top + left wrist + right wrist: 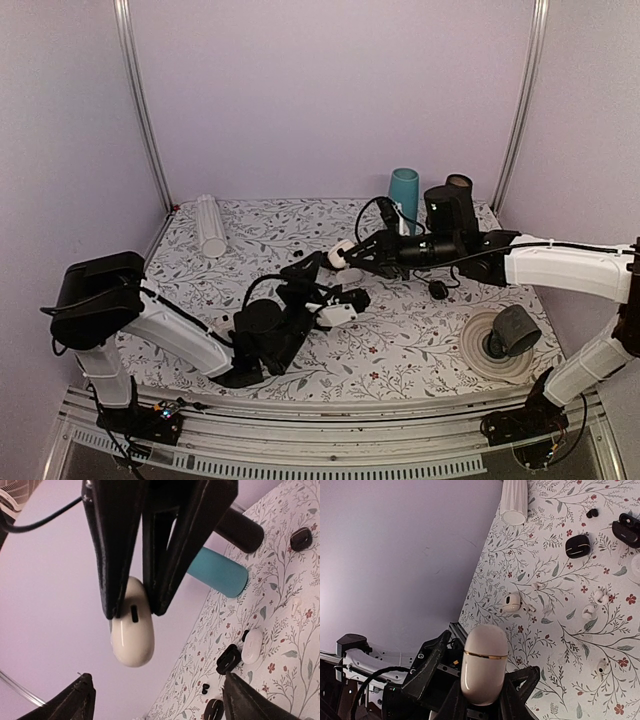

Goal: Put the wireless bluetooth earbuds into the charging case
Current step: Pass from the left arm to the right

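Note:
My right gripper (350, 256) (487, 682) is shut on the charging case (484, 662), a white pebble with a gold seam and its lid closed, held above the table. It also shows in the top view (343, 251) and in the left wrist view (131, 630) between the right fingers (107, 555). My left gripper (322, 292) (159, 682) is open and empty, just below and in front of the case. Small white earbuds (600, 596) (588, 612) lie loose on the floral cloth, apart from both grippers.
A white piece with a dark spot (511, 602) lies on the cloth. Another white rounded piece (338, 315) lies by the left gripper. A black case (577, 545), a teal cup (404, 190), a white cylinder (210, 225) and a grey roll on a plate (512, 335) stand around.

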